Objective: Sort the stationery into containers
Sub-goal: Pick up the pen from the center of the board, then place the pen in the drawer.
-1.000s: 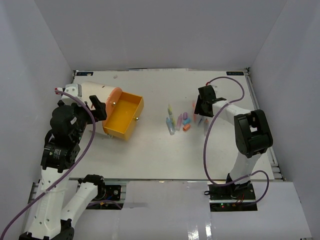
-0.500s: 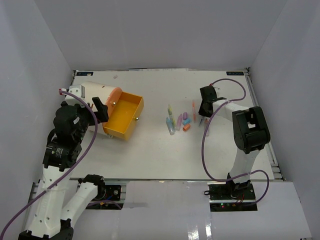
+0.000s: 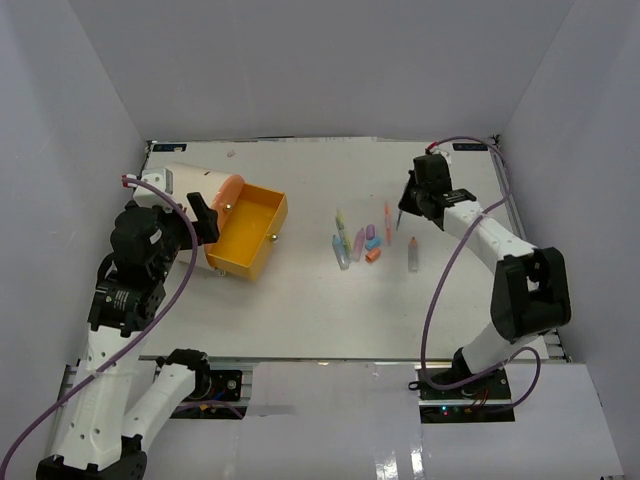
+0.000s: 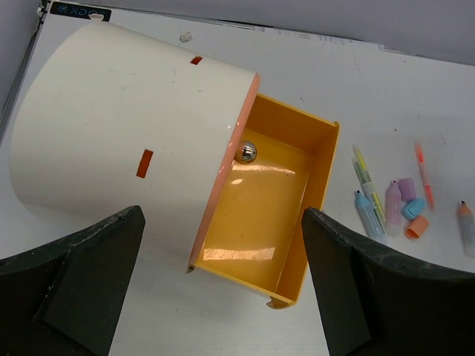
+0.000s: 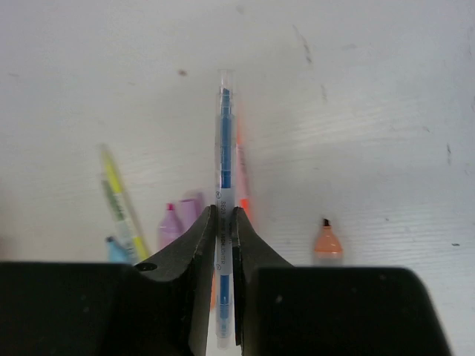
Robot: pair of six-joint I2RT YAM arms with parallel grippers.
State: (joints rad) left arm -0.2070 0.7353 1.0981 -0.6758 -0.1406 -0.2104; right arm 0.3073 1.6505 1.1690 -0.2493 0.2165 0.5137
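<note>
This is a robotics lab test cell. A white counter [image 3: 300, 310] is boxed in by plain pale panels [image 3: 320, 70] at 9, 12 and 3 o'clock. Two white-and-black arms, left [image 3: 125, 290] and right [image 3: 528, 290], stand bolted at 6 o'clock beside a metal rail [image 3: 300, 360]. Purple cables [image 3: 466, 140] loop from them.

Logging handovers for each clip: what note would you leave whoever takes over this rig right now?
Right tool: shut on a blue pen.
Left tool: open above the cream cylinder, holding nothing.
Orange drawer: pulled out, empty.
Done: nothing sorted yet.
Left: put the blue pen in the drawer, then the cluster of pens and blocks and the orange-tipped marker beside it.
</note>
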